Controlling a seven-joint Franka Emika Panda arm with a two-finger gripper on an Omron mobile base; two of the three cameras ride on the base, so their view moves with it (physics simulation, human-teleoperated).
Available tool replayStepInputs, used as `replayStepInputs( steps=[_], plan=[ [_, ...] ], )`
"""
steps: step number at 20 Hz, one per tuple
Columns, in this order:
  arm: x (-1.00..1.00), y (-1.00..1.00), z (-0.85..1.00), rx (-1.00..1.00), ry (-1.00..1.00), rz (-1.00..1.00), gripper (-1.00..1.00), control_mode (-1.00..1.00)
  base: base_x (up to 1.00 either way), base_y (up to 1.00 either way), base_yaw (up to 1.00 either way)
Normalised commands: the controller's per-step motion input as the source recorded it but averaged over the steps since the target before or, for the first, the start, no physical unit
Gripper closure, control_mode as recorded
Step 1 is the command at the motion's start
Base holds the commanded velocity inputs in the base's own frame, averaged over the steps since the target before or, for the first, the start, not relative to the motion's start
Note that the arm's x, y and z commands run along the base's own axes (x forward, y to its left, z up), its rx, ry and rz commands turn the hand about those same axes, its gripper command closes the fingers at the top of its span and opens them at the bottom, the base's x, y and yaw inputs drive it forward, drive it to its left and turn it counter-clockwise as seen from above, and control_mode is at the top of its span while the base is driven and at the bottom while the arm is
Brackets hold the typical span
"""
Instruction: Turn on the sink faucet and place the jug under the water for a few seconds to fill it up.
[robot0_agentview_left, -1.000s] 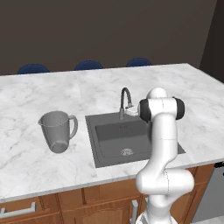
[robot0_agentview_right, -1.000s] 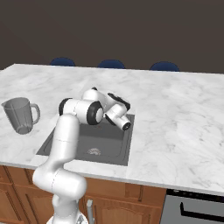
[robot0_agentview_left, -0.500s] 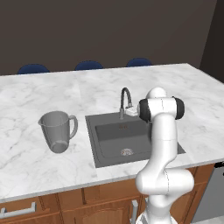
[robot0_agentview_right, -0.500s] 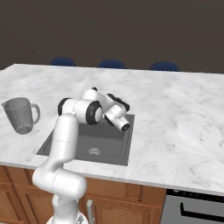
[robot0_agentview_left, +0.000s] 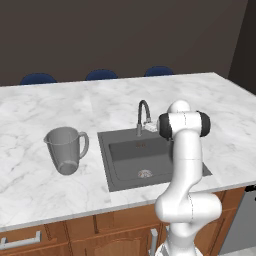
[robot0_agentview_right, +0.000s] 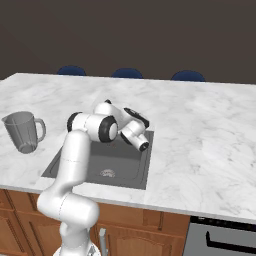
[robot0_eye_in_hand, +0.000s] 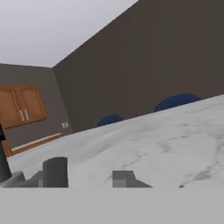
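Note:
The dark gooseneck sink faucet (robot0_agentview_left: 143, 115) stands at the back rim of the dark sink (robot0_agentview_left: 125, 150); no water shows under its spout. My gripper (robot0_agentview_left: 150, 127) sits low at the faucet's base on its right side, and the arm hides the faucet in the right base view, where the wrist (robot0_agentview_right: 143, 145) points down toward the sink's right edge. In the hand view the fingertips (robot0_eye_in_hand: 124, 178) stand a little apart, pinching nothing, with a short grey stub between them. The translucent grey jug (robot0_agentview_left: 65, 149) stands upright on the counter left of the sink (robot0_agentview_right: 75, 162), its handle toward the basin.
A round metal drain (robot0_agentview_left: 144, 173) lies in the basin floor. White marble countertop (robot0_agentview_left: 220, 125) stretches on both sides of the sink. Three blue chair backs (robot0_agentview_left: 101, 74) line the far edge. Wooden cabinet fronts (robot0_agentview_left: 75, 235) run below the counter.
The hand has dipped very slightly at the faucet's base. The jug and the rest of the scene have not moved.

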Motion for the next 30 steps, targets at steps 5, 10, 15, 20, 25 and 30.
replayStepInputs(
  steps=[5,10,15,20,25,30],
  plan=[
    [0.02,-0.52,-0.39,0.02,0.12,0.00,1.00,-1.00,0.00,0.00,0.00],
    [0.00,-0.44,-0.42,0.01,0.11,0.00,1.00,-1.00,0.00,0.00,0.00],
    [0.00,-0.49,-0.45,0.04,0.08,0.00,1.00,-1.00,0.00,0.00,0.00],
    [0.00,-0.61,-0.49,0.07,0.06,0.00,1.00,-1.00,0.00,0.00,0.00],
    [0.00,-0.65,-0.52,0.07,0.06,0.00,1.00,-1.00,0.00,0.00,0.00],
    [0.00,-0.65,-0.52,0.07,0.07,0.00,1.00,-1.00,0.00,0.00,0.00]
  ],
)
